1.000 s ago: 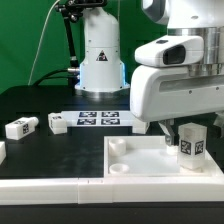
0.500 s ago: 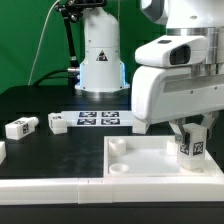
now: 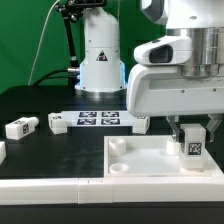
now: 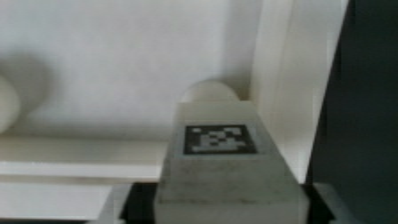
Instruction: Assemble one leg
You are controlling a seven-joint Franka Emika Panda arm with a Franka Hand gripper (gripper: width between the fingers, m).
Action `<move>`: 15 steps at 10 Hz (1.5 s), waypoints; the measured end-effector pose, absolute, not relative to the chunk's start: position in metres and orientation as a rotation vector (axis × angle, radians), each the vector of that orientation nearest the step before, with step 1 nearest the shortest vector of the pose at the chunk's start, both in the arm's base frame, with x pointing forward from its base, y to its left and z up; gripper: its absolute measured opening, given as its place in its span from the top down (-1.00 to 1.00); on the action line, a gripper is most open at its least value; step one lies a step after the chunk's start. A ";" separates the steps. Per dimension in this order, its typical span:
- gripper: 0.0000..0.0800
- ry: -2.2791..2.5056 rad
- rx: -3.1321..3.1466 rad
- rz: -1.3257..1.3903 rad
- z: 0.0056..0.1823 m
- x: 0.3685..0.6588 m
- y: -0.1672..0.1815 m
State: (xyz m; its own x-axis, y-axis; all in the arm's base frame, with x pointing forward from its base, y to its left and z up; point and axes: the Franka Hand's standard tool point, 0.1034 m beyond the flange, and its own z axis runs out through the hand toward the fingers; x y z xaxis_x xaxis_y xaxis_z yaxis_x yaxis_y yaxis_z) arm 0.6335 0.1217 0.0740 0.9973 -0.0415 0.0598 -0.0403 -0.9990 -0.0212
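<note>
At the exterior view's right, over the end of the large white square tray-like piece (image 3: 140, 160), I am watching the gripper (image 3: 194, 140) holding the leg (image 3: 193, 150), a small white plastic rectangular block with a black-and-white square tag facing the camera. Its two fingers (image 3: 180, 133) are pinching the block from either side. The leg is standing upright, with its lower end in the tray's corner socket. Through the wrist view the leg (image 4: 217, 165) is filling the foreground, and another rounded white corner socket (image 4: 215, 92) is showing just beyond its tip. I am judging that the seating step is under way and not yet done.

The turning is what is worrying me. The tip seems to be sitting in its socket, so turning the leg now would be screwing it further in. That could be tilting the block between the fingers or letting the smooth plastic slide in the grip. A sideways correction made while the tip is touching could be dragging the whole tray across the black table (image 3: 60, 150), since I am seeing nothing clamping it.

Two more small white tagged blocks (image 3: 20, 127) are lying well apart at the exterior view's left, near the marker board (image 3: 98, 119), and I am judging them clear of any trouble.
</note>
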 end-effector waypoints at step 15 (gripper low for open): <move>-0.62 0.520 -3.066 -0.065 0.075 0.634 0.126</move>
